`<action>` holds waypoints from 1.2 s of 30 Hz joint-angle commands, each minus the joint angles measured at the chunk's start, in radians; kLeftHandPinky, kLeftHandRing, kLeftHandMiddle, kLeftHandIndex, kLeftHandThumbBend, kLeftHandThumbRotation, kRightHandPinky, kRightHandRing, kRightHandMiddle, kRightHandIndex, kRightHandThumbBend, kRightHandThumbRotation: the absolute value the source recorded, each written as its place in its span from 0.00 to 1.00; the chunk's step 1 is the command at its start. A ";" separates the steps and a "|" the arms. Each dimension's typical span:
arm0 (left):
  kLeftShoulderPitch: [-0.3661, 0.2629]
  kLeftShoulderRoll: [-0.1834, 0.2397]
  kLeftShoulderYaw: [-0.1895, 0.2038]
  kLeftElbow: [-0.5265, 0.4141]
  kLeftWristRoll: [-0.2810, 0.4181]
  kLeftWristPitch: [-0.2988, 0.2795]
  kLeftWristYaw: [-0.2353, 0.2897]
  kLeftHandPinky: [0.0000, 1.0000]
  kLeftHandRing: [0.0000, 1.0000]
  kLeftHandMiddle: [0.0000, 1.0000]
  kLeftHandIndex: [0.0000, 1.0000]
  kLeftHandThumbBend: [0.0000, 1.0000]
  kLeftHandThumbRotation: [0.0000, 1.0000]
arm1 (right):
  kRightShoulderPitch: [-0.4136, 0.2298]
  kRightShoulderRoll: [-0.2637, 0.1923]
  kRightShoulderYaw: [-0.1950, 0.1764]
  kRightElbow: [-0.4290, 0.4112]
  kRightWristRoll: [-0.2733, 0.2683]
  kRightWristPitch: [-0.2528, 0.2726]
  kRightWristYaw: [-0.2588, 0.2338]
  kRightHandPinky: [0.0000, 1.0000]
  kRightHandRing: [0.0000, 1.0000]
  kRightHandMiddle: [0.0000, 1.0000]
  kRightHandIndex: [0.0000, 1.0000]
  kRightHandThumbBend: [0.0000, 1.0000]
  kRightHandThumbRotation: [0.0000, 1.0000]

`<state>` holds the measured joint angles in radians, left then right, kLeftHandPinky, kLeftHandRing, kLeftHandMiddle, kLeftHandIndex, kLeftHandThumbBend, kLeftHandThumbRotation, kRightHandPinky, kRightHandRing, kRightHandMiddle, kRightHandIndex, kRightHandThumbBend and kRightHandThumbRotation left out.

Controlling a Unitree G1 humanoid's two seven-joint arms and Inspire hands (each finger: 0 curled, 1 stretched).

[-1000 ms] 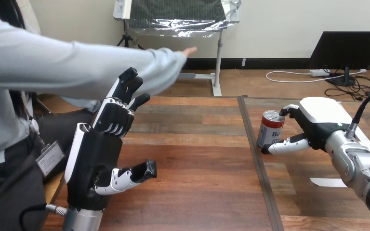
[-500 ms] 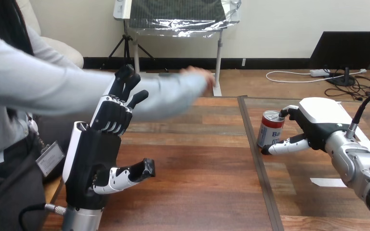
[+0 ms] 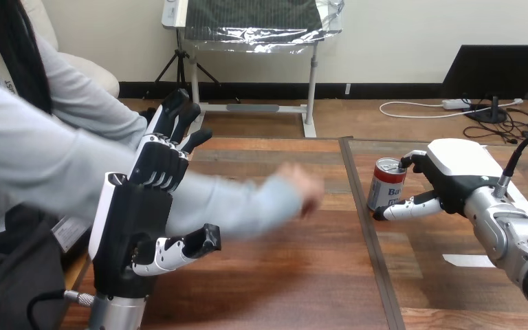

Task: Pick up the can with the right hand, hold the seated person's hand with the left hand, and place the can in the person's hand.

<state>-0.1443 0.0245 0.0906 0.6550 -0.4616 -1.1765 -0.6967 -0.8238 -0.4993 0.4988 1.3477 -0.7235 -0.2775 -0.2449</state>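
The person's hand has come down. Before, it was up high past the table's far edge. Now it is low over the table, and it looks blurry. The two robot hands and the can have stayed where they were.

The left hand stands up tall with its palm side turned to the right. Its fingers slant up to the right and stand a little apart. Its thumb sticks out to the right, low down. The person's grey sleeve goes behind this hand and comes out just above the thumb. The fingers are not curled round the sleeve.

The right hand reaches in from the right, with its back facing up. Its fingers are mostly open at the can. The thumb lies along the can's lower front. One fingertip bends in by the can's top rim. The can stands upright on the table, well to the right of the person's hand.
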 commanded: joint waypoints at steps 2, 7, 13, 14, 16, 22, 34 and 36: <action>-0.029 -0.005 -0.010 -0.048 0.003 -0.002 0.007 0.86 0.95 0.97 0.94 1.00 0.52 | -0.022 -0.004 -0.006 -0.008 0.008 -0.011 -0.006 0.94 0.89 0.78 0.79 1.00 0.65; -0.031 -0.003 -0.013 -0.044 -0.001 0.002 0.002 0.87 0.96 0.98 0.94 1.00 0.52 | -0.022 -0.006 -0.003 -0.009 0.005 -0.015 -0.011 0.94 0.88 0.77 0.78 1.00 0.65; -0.033 -0.006 -0.013 -0.040 -0.011 0.004 -0.002 0.87 0.96 0.98 0.94 1.00 0.52 | -0.022 -0.008 -0.002 -0.009 0.003 -0.017 -0.016 0.94 0.87 0.75 0.77 1.00 0.65; -0.033 -0.006 -0.013 -0.040 -0.013 0.005 -0.004 0.87 0.96 0.98 0.94 1.00 0.52 | -0.022 -0.008 -0.002 -0.009 0.003 -0.018 -0.016 0.94 0.87 0.75 0.77 1.00 0.64; -0.035 -0.007 -0.013 -0.039 -0.015 0.009 -0.005 0.87 0.96 0.98 0.94 1.00 0.51 | -0.022 -0.009 0.001 -0.010 -0.001 -0.018 -0.021 0.94 0.87 0.75 0.77 1.00 0.64; -0.038 -0.008 -0.007 -0.036 0.001 0.002 0.006 0.87 0.95 0.97 0.94 1.00 0.52 | -0.021 -0.010 0.002 -0.011 -0.002 -0.025 -0.034 0.93 0.86 0.73 0.75 1.00 0.64; -0.051 -0.005 -0.005 -0.022 -0.001 0.003 -0.002 0.87 0.95 0.98 0.94 1.00 0.52 | -0.029 -0.013 0.000 -0.011 0.001 -0.019 -0.020 0.93 0.86 0.74 0.74 1.00 0.64; -0.054 -0.005 -0.004 -0.019 -0.001 0.002 -0.002 0.87 0.95 0.98 0.94 1.00 0.51 | -0.029 -0.014 0.000 -0.011 0.001 -0.021 -0.024 0.93 0.86 0.74 0.74 1.00 0.64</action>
<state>-0.1435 0.0213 0.0911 0.6550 -0.4627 -1.1685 -0.6977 -0.8241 -0.5075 0.4977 1.3477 -0.7230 -0.2949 -0.2683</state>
